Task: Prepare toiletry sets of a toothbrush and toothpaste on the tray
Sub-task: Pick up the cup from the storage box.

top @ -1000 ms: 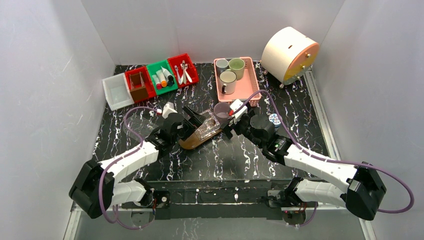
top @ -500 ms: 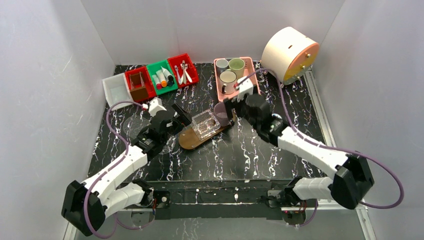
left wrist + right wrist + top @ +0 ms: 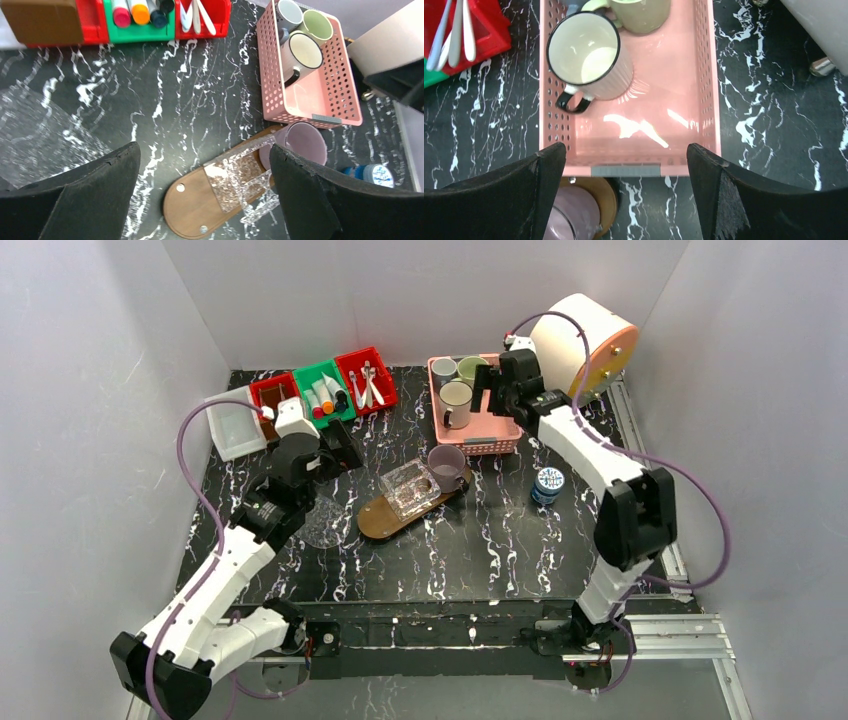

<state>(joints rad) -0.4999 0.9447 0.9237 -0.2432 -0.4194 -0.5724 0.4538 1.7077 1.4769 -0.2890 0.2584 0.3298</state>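
Right pincer [image 3: 625, 150] now over pink basket [image 3: 664, 85], wide open, empty

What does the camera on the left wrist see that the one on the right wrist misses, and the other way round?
Only the left wrist view: the green plastic bin of coloured-cap tubes, the clear plastic box lying on the dark-brown oblong wooden tray, and the small blue-lidded jar.

Only the right wrist view: nothing new, just a closer, straight-down look at the pink slatted plastic basket.

Both: that basket, its white black-rimmed mug and pale green mug, the purple mug beside it, and the red bin of white toothbrushes.
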